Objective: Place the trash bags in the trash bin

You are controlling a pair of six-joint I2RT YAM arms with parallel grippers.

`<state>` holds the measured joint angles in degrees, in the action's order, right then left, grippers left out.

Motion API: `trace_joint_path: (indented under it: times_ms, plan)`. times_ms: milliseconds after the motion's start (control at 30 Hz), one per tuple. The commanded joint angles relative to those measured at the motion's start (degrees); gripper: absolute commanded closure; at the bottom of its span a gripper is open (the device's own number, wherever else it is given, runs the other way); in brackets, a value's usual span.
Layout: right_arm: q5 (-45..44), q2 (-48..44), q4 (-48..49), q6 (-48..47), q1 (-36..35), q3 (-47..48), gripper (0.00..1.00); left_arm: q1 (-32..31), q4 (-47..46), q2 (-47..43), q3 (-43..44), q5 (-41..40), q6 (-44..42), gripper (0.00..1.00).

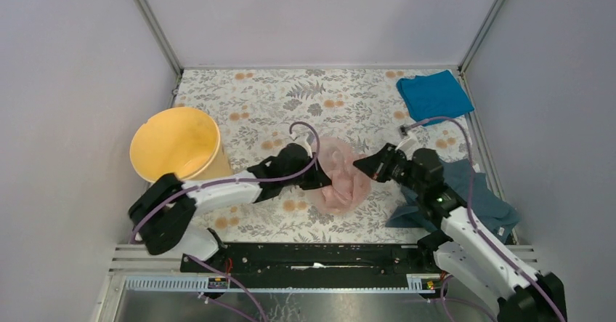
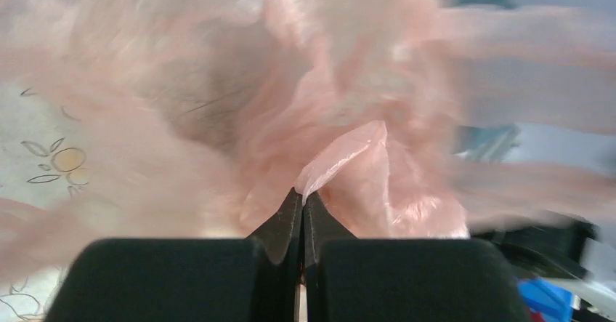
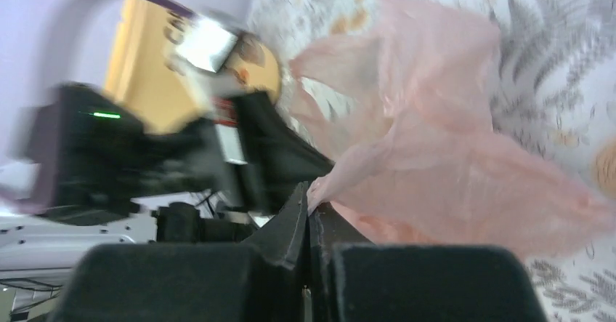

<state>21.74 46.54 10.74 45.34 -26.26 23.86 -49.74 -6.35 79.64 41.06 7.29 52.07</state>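
Observation:
The pale-pink translucent trash bag [image 1: 341, 176] hangs bunched between my two grippers over the middle of the floral table. My left gripper [image 1: 319, 176] is shut on the bag's left edge; its wrist view shows the film [image 2: 349, 147] pinched at the tips [image 2: 302, 195]. My right gripper [image 1: 361, 166] is shut on the bag's right edge; its wrist view shows the bag [image 3: 450, 140] pinched at the tips [image 3: 309, 195]. The yellow-orange trash bin [image 1: 174, 144] stands upright at the left, apart from the bag, and shows blurred in the right wrist view [image 3: 142, 67].
A bright blue cloth [image 1: 434, 94] lies at the back right corner. A grey-blue cloth [image 1: 465, 195] lies under my right arm at the right edge. Grey walls close in the left, back and right sides. A black rail [image 1: 312, 256] runs along the near edge.

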Motion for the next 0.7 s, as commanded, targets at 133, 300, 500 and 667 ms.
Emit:
trace_joint_path:
  times_ms: [133, 300, 500, 667]
  plan:
    - [0.97, -3.69, -3.7, 2.3, -0.13, 8.0, 1.0, -2.76, 3.45, 16.77, 5.62, -8.35, 1.11, 1.0]
    - [-1.98, -4.56, -6.9, -0.39, -0.19, 7.77, 1.0, -2.85, 6.83, 13.5, 9.74, -8.87, -2.74, 1.0]
    - [-8.31, -6.72, -18.52, -9.47, -0.19, 10.77, 1.0, -2.83, 15.67, 0.25, 9.48, -9.49, -7.51, 0.45]
    - [-11.8, -8.18, -25.94, -16.74, -0.14, 12.6, 1.0, -1.47, 25.79, -11.11, 11.43, -10.78, -13.04, 0.02]
